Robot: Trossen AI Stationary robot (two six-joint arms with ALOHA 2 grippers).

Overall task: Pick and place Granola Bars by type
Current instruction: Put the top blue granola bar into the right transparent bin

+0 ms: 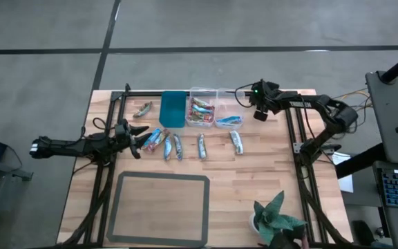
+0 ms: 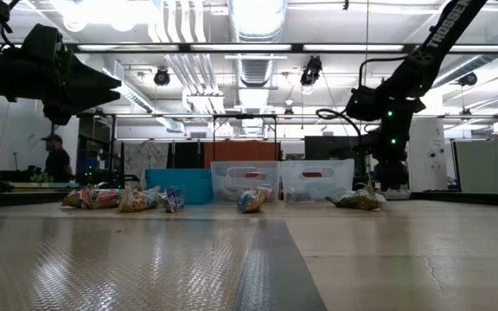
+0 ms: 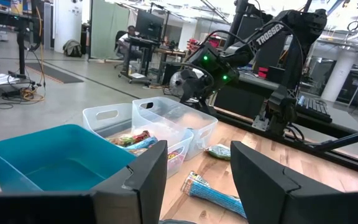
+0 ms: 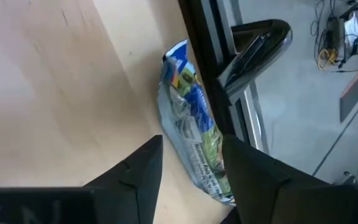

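Several granola bars [image 1: 178, 146] lie in a row on the wooden table in front of the bins, and one more [image 1: 142, 109] lies at the far left. Reddish bars fill one clear bin [image 1: 201, 111], and a blue bar lies in the clear bin beside it [image 1: 229, 121]. My left gripper [image 1: 135, 140] hovers open at the row's left end, with nothing between its fingers [image 3: 148, 174]. My right gripper [image 1: 260, 114] stands open at the far right, slanting down over a blue and greenish-silver bar [image 4: 191, 118] that lies flat beside the black frame rail [image 4: 210, 56].
A teal bin [image 1: 173, 109] stands left of the clear bins. A clear mat with a grey border [image 1: 161, 207] covers the near left of the table, and a potted plant [image 1: 278, 221] stands at the near right. Black frame rails run along the table's edges. People sit in the room beyond.
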